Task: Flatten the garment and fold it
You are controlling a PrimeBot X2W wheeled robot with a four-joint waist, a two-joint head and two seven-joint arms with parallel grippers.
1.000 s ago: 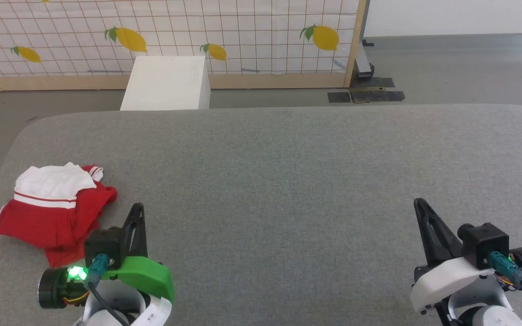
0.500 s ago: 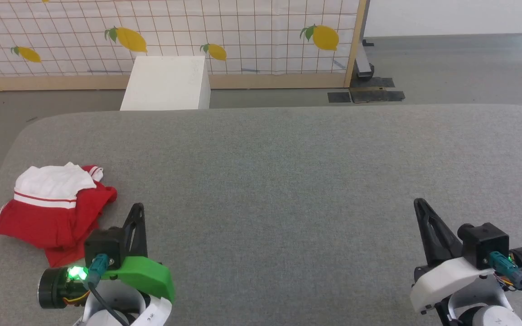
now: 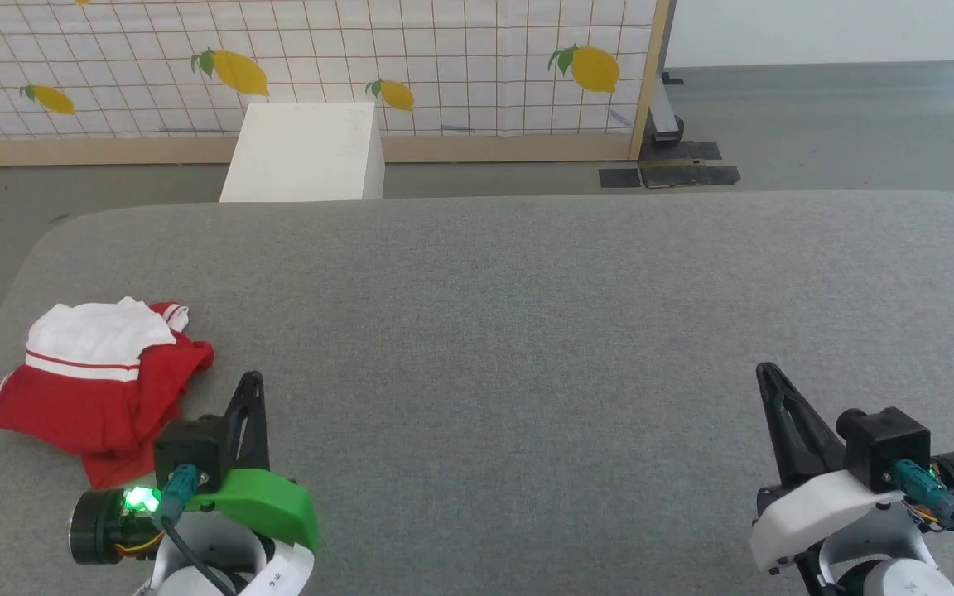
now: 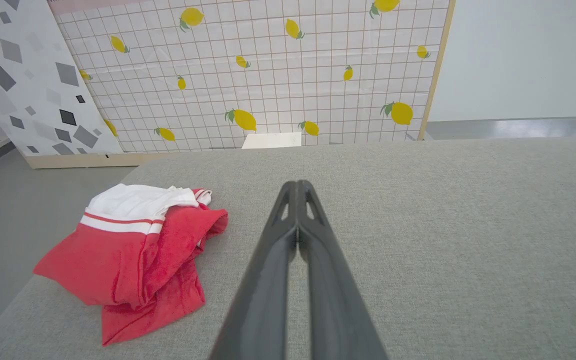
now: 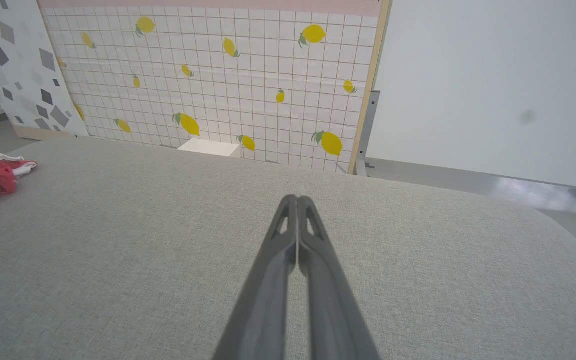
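Nothing had moved since the earlier frames: the cloth, both arms and the head camera's framing all matched. The crumpled red soft-fabric T-shirt with a white sleeve and red-white striped trim (image 3: 100, 385) lay bunched in a heap on the grey fabric-covered table with rounded corners (image 3: 527, 314), near its edge at about 8 o'clock in the head view. The left gripper (image 3: 252, 381) sat at 7 o'clock and the right gripper (image 3: 765, 371) at 5 o'clock, well apart from each other, fingers pointing toward 12.

From the head, each pair of dark fingers appeared side-on as one thin wedge. The wrist views looked straight down them and made the state plain: both pairs were pressed together at the tips, pinching nothing, and they sat over bare grey cloth. The left wrist view put the shirt at 9 o'clock of its fingers, near but apart from them, with the white sleeve on top and red folds spilling toward the camera. The right wrist view caught just a red and white corner of it at 9 o'clock, far off.

Beyond the table at 12 o'clock stood a white rectangular box (image 3: 303, 153) before a white grid-patterned panel printed with yellow lemons (image 3: 460, 74). The left wrist view added a pale panel with grey angular flecks (image 4: 13, 75) at 10 o'clock, and the right wrist view a plain white wall (image 5: 493, 75) at 2 o'clock.
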